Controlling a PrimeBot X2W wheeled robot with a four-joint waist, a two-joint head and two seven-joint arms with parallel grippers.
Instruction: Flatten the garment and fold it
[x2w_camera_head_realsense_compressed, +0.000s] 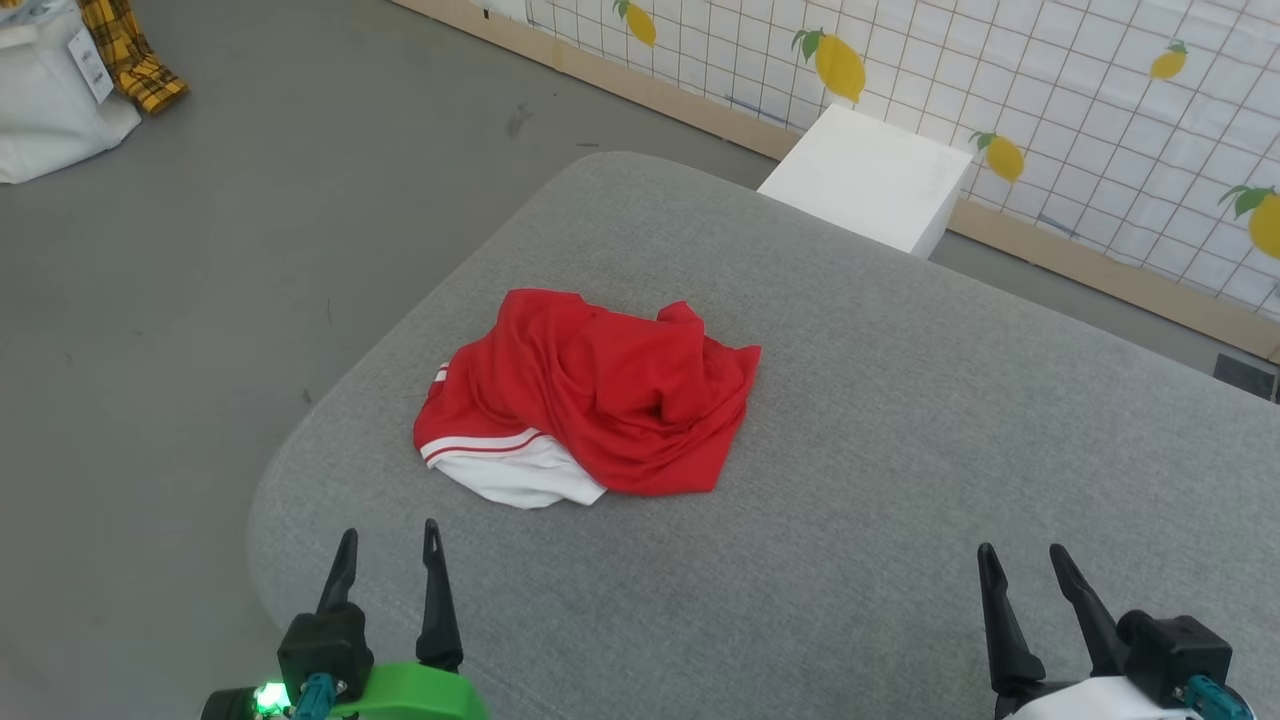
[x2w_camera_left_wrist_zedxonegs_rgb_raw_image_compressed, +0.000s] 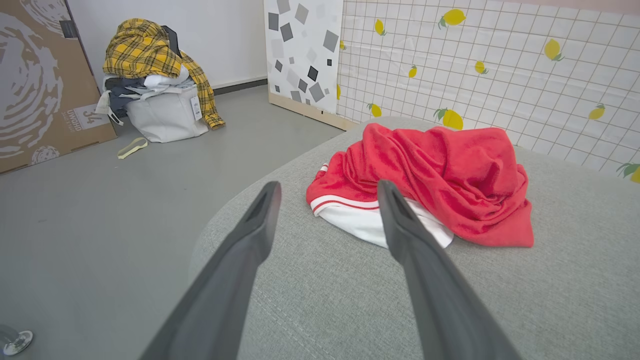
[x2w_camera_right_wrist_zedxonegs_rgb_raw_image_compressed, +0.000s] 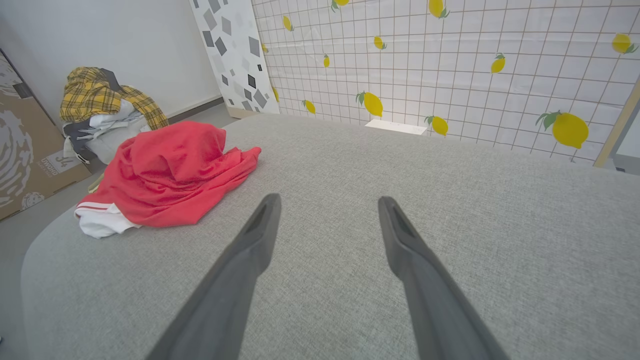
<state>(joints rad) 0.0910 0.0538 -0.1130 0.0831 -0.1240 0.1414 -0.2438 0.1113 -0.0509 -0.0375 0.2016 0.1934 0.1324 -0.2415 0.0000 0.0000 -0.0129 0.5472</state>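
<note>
The garment (x2w_camera_head_realsense_compressed: 600, 395) lies crumpled in a heap on the grey padded table (x2w_camera_head_realsense_compressed: 900, 480), towards its left side; it is red, with a white sleeve and red-and-white trim poking out at the near left. Its lettering is hidden in the folds. The left wrist view has the garment (x2w_camera_left_wrist_zedxonegs_rgb_raw_image_compressed: 440, 180) just beyond the fingers; in the right wrist view the garment (x2w_camera_right_wrist_zedxonegs_rgb_raw_image_compressed: 170, 175) lies off to the left. My left gripper (x2w_camera_head_realsense_compressed: 390, 540) stands open near the table's front left edge, short of the heap. My right gripper (x2w_camera_head_realsense_compressed: 1022, 562) is open at the front right, over bare table.
A white box (x2w_camera_head_realsense_compressed: 870, 175) stands behind the table by the lemon-patterned wall (x2w_camera_head_realsense_compressed: 1000, 80). On the floor at the far left sits a white bag with yellow plaid clothes (x2w_camera_left_wrist_zedxonegs_rgb_raw_image_compressed: 150, 65) beside a cardboard box (x2w_camera_left_wrist_zedxonegs_rgb_raw_image_compressed: 35, 85). The table's rounded left edge drops to grey floor (x2w_camera_head_realsense_compressed: 200, 300).
</note>
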